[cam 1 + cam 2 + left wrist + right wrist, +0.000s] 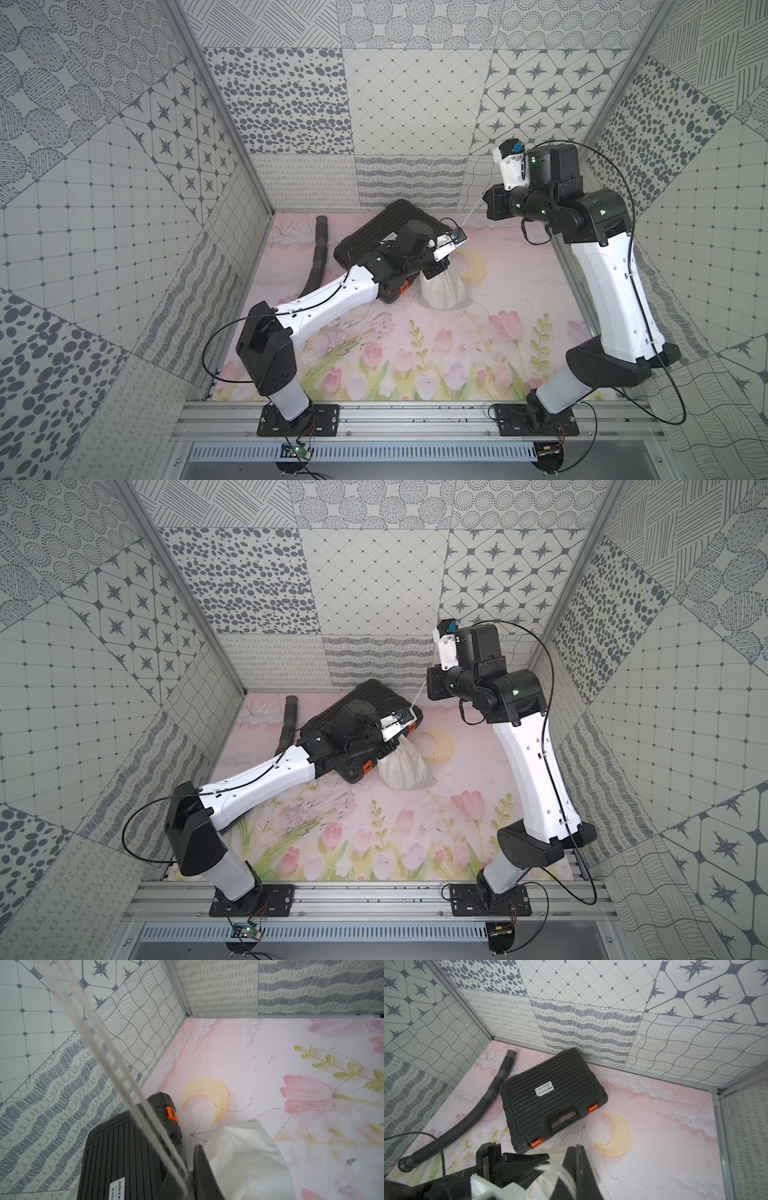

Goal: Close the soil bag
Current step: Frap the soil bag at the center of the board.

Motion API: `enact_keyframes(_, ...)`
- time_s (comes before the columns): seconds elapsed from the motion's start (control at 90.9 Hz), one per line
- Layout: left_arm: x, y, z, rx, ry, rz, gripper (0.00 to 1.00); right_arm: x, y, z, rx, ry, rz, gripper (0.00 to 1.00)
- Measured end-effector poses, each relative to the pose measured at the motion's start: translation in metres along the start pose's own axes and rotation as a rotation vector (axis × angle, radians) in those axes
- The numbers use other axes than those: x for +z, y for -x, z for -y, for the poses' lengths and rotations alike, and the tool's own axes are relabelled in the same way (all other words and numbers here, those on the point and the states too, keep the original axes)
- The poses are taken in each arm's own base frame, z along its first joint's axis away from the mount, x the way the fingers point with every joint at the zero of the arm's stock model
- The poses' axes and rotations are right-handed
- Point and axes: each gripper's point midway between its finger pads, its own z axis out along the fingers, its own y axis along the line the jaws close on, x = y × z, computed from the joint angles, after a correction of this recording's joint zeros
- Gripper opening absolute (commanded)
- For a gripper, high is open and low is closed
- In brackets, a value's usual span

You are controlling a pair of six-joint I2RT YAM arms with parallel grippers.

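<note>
While the left arm reaches low over the black ribbed hard case with orange latches, the left gripper sits at the gathered mouth of the soft off-white cloth soil bag, its jaws drawn almost together. The left wrist view shows the thin white cords running through the narrow gap between those jaws, with the cloth bulging just beside one black finger. The soil bag rests on the pink floral table, about the middle of the scene and somewhat to the far side, just beside the near right corner of the case; whether it touches the case I cannot tell. From the bag's mouth the cords rise in a straight, taut line up and to the far right to the right gripper, which hangs well above the table. Its jaws are pressed together on the frayed end of the cords. In both top views the bag's neck is drawn to a narrow point under the left gripper and its body spreads wide below. A grey corrugated plastic hose lies on the table to the left of the case, curving from far to near.
</note>
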Motion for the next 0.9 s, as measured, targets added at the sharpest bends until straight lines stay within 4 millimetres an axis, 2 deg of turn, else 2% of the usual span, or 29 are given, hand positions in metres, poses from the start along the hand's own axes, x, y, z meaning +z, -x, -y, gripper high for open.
enact_keyframes(0.209,-0.006,0.006,-0.002,-0.001,-0.006,0.003,0.00,-0.002,0.008,-0.001,0.006,0.007,0.030,0.00)
enact_keyframes(0.451,-0.011,0.019,-0.007,-0.003,0.004,0.046,0.00,-0.019,0.017,-0.003,0.003,0.016,0.053,0.00)
enact_keyframes(0.682,0.002,0.006,0.004,-0.014,-0.034,0.020,0.00,-0.010,0.003,0.000,0.001,0.003,0.005,0.00)
enact_keyframes(0.902,-0.003,0.011,0.003,-0.033,-0.047,0.031,0.00,-0.011,0.003,0.005,0.001,-0.009,0.016,0.00)
